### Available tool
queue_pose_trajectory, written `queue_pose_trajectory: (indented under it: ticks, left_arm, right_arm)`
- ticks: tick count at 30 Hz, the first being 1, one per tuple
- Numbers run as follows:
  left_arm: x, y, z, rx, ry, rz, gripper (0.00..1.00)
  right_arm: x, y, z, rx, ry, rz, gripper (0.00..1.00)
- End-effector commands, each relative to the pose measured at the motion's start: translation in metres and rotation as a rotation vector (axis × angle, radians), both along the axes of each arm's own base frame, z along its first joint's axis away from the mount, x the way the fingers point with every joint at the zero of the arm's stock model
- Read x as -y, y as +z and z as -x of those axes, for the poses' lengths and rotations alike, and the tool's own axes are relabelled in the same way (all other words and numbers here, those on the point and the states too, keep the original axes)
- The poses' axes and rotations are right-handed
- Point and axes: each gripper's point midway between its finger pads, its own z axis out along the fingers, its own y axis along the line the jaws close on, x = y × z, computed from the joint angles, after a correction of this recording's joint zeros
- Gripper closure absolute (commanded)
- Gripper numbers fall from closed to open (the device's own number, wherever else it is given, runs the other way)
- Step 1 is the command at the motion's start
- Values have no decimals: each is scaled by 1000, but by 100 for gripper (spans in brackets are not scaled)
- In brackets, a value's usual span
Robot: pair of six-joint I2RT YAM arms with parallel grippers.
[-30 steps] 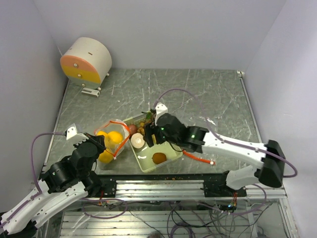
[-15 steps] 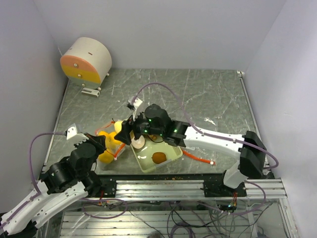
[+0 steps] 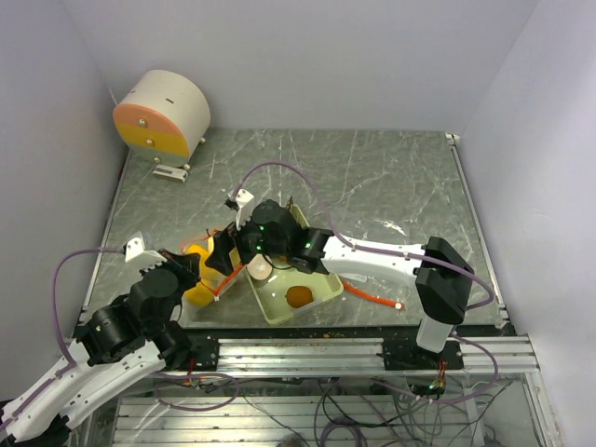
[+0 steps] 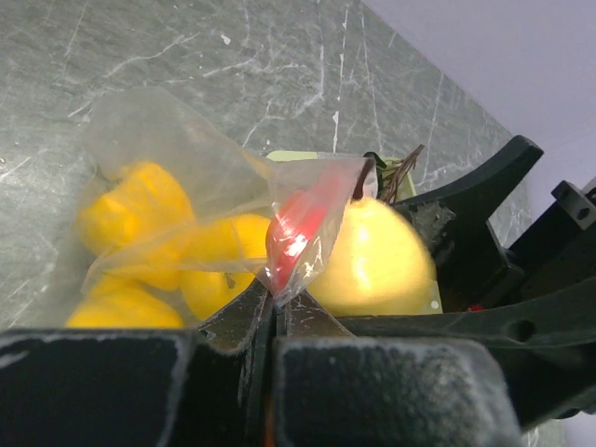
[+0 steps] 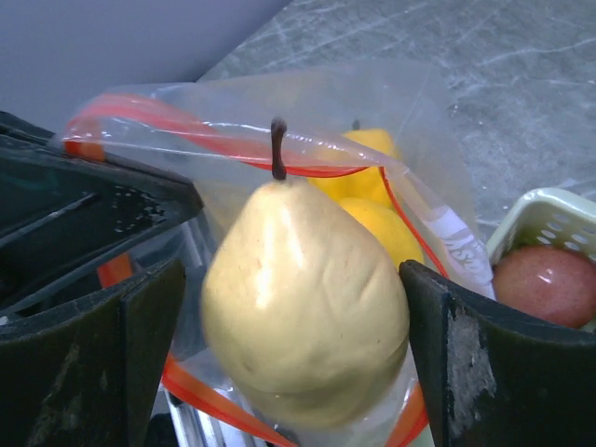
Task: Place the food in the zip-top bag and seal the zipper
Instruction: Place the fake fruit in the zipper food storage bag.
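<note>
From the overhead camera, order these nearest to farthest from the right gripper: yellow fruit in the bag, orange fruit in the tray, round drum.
1. Yellow fruit, in the bag beside the right gripper.
2. Orange fruit, in the tray toward the right.
3. Round drum, back left corner.

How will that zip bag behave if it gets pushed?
Probably floppy: the zip-top bag creases and sags over the yellow fruits. Its mouth likely collapses if the left tool releases the rim. Filled with round fruit, it may slump.
</note>
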Motion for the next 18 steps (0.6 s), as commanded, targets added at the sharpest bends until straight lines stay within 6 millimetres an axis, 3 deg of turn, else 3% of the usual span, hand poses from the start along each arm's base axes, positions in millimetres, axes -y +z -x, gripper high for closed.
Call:
queue_pose_trajectory:
  ticks: [1, 10, 18]
  left_arm:
    - [8, 10, -4, 31, -15, 37, 93]
    - [6, 2, -4, 17, -2, 39, 93]
    - [6, -1, -4, 7, 0, 32, 93]
  right_arm:
    - [-7, 8, -8, 10, -33, -12, 0]
    - [8, 31, -10, 58, -62, -8, 0]
    - [46, 46, -14, 75, -176, 10, 0]
